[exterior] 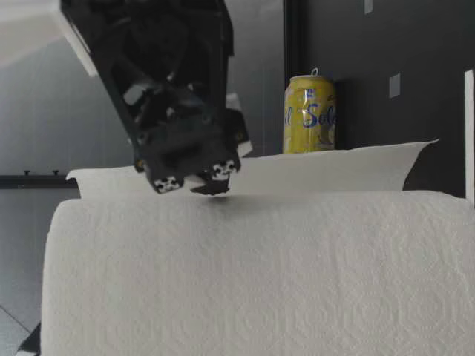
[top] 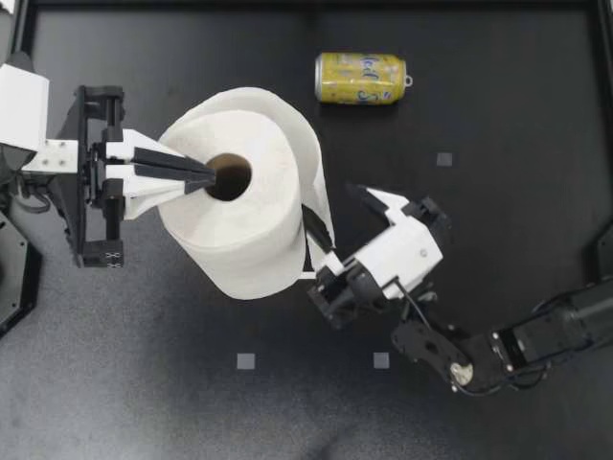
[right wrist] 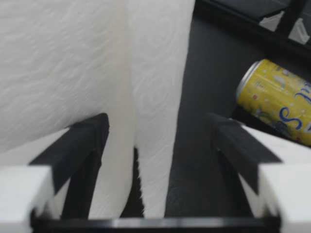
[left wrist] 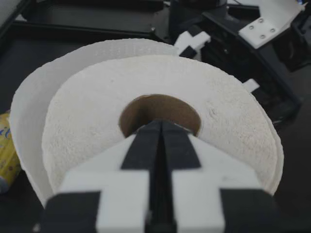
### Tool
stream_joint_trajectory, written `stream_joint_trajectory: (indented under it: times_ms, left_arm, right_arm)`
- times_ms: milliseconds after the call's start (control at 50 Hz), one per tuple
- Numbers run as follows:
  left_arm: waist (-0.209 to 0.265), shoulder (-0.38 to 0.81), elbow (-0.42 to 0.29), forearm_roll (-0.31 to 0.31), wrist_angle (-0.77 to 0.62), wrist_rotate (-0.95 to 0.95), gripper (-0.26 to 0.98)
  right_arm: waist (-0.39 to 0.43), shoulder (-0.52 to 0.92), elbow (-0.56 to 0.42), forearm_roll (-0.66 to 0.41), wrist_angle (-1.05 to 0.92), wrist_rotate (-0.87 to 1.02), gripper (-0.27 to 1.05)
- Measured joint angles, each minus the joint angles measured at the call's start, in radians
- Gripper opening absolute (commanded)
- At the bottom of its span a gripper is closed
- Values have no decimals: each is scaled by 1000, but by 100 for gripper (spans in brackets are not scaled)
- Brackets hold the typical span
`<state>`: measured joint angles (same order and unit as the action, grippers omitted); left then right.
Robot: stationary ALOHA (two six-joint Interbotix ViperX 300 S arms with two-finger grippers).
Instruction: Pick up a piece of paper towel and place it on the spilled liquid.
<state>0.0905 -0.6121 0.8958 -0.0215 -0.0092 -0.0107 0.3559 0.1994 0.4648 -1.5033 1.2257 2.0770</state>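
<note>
A white paper towel roll [top: 244,230] stands upright at the table's middle left. My left gripper [top: 209,177] is shut, and its tips [left wrist: 160,127] poke into the cardboard core [left wrist: 146,109]. A loose sheet [top: 311,163] curls off the roll's right side. My right gripper [top: 330,201] is open and straddles that sheet's edge. In the right wrist view the sheet [right wrist: 158,73] hangs between the spread fingers [right wrist: 80,145], with the roll [right wrist: 58,63] against one of them. In the low view the roll [exterior: 260,274] fills the front, with my right arm's wrist [exterior: 171,111] behind it. No spilled liquid shows in any view.
A yellow can [top: 359,78] lies on its side at the back of the black table [top: 498,105], beyond the right gripper [right wrist: 277,102]. Small grey squares [top: 246,360] mark the tabletop. My left arm's base stands at the table's left edge.
</note>
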Motion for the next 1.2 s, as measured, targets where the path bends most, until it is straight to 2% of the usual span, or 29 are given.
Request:
stream_joint_trajectory:
  times_ms: [440, 560, 900, 960, 1200]
  left_arm:
    - [0, -2, 6, -6, -2, 0, 7]
    - [0, -2, 8, -14, -3, 0, 7]
    - [0, -2, 3, -31, 12, 0, 7]
    - [2, -2, 3, -34, 18, 0, 7]
    - [5, 3, 6, -54, 46, -5, 7]
  right_arm:
    - [-104, 9, -6, -80, -8, -2, 69]
    - [-120, 11, -9, -91, -31, -3, 58]
    - [-121, 11, 8, -92, -91, -5, -7]
    - [-120, 11, 12, -92, -94, -5, -11]
    - [-87, -5, 32, -81, -97, -6, -11]
